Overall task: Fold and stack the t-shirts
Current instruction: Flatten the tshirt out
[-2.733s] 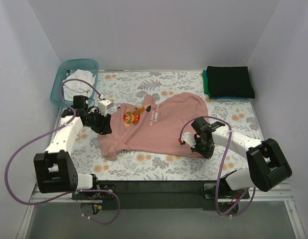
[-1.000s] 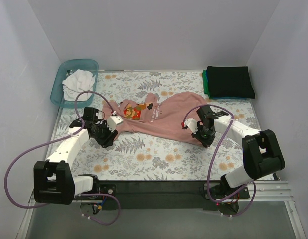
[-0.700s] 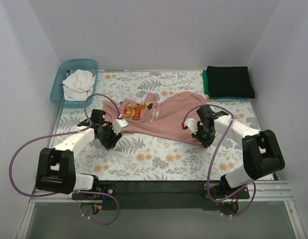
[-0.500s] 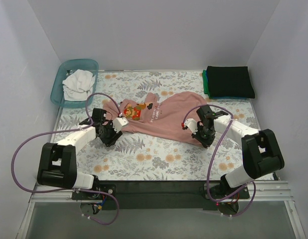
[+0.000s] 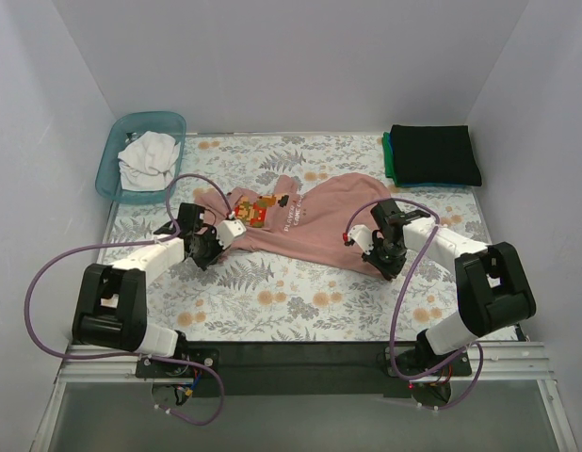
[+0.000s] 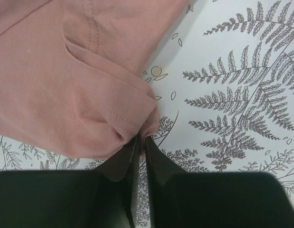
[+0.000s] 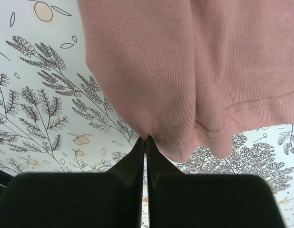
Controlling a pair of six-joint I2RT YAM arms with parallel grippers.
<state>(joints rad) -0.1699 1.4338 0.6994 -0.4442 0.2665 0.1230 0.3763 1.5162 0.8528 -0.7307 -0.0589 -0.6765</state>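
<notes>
The dusty-pink t-shirt with a pixel figure print lies bunched across the middle of the floral table. My left gripper is shut on its left hem; the left wrist view shows the pink fabric pinched between the jaws at my left gripper's tips. My right gripper is shut on the shirt's lower right edge; the right wrist view shows the cloth pinched at my right gripper's tips. A folded black t-shirt lies on a teal-green one at the back right. A white t-shirt sits in the basket.
The translucent teal basket stands at the back left corner. White walls close the table on three sides. The floral tablecloth shows in front of the pink shirt.
The left gripper has come down and closed on the shirt's left hem. The right gripper moved back with its edge, then held still.
</notes>
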